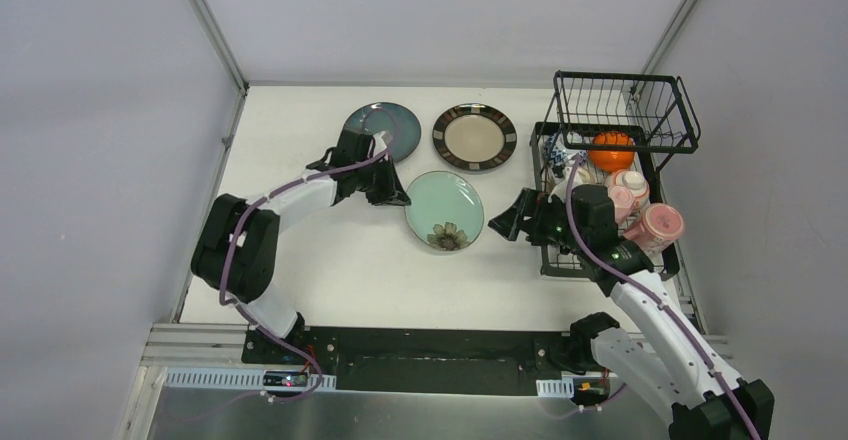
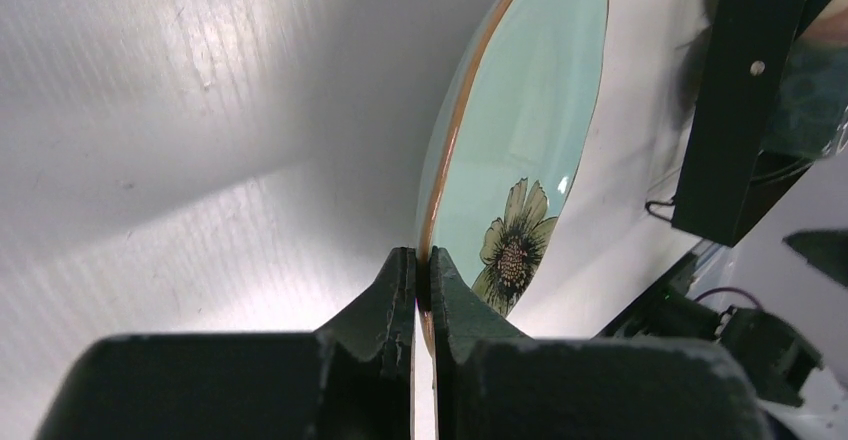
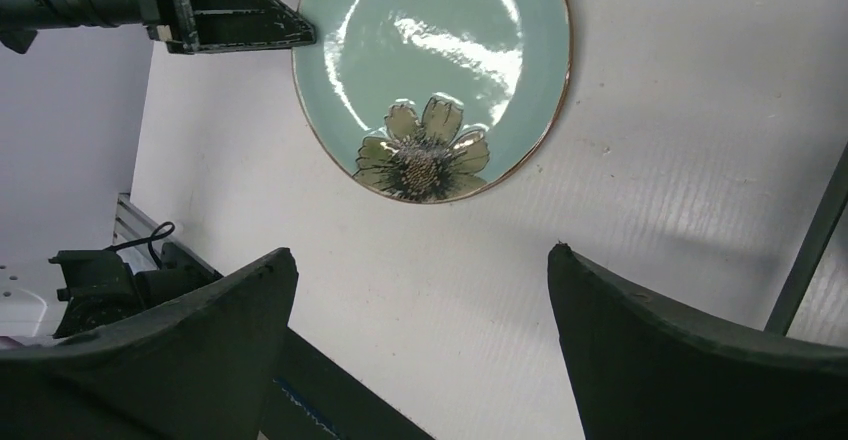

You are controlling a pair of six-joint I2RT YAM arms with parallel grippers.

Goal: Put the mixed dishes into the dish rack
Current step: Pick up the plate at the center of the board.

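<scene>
The mint green flower plate (image 1: 445, 210) is held up off the table, seen edge-on in the left wrist view (image 2: 520, 110). My left gripper (image 1: 395, 196) is shut on its left rim, one finger on either side of the edge (image 2: 422, 260). My right gripper (image 1: 510, 218) hovers open just right of that plate, nothing between its fingers (image 3: 420, 250); the plate (image 3: 440, 50) shows beyond them. The dark teal plate (image 1: 388, 128) and the dark-rimmed beige plate (image 1: 474, 137) lie behind. The dish rack (image 1: 615, 75) stands at the right, holding an orange bowl (image 1: 612, 148) and pink cups (image 1: 655, 225).
A patterned bowl (image 1: 558, 150) and a white one (image 1: 577, 174) also sit in the rack's lower tray. The left arm partly covers the teal plate. Walls close in the table at the left, back and right.
</scene>
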